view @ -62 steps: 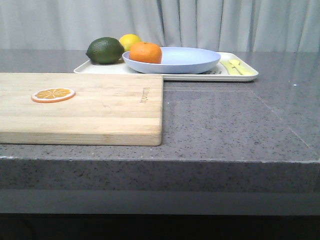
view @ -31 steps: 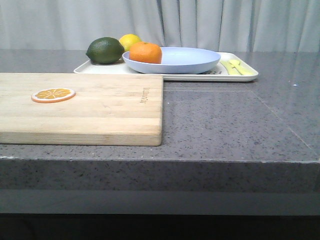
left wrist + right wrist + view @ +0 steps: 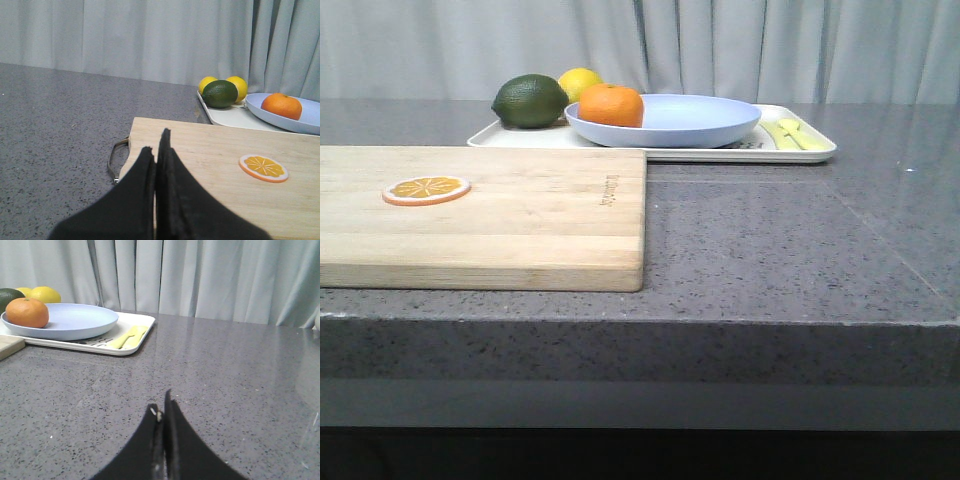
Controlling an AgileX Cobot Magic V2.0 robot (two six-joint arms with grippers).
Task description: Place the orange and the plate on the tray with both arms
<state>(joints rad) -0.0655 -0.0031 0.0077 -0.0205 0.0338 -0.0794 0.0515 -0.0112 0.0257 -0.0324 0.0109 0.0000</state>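
Observation:
The orange (image 3: pixel 612 105) lies on the left part of the pale lavender-blue plate (image 3: pixel 690 122), which rests on the cream-white tray (image 3: pixel 812 153) at the back of the counter. They also show in the left wrist view, orange (image 3: pixel 281 106) and plate (image 3: pixel 305 122), and in the right wrist view, orange (image 3: pixel 27 312), plate (image 3: pixel 75 322) and tray (image 3: pixel 135 342). My left gripper (image 3: pixel 156 145) is shut and empty above the near left end of the cutting board. My right gripper (image 3: pixel 161 407) is shut and empty over bare counter, well short of the tray. Neither gripper shows in the front view.
A wooden cutting board (image 3: pixel 520 215) with a flat orange slice (image 3: pixel 426 189) lies front left, a metal handle (image 3: pixel 116 160) at its end. A dark green fruit (image 3: pixel 530 101) and a lemon (image 3: pixel 579 82) sit on the tray's left; yellow cutlery (image 3: pixel 792 134) on its right.

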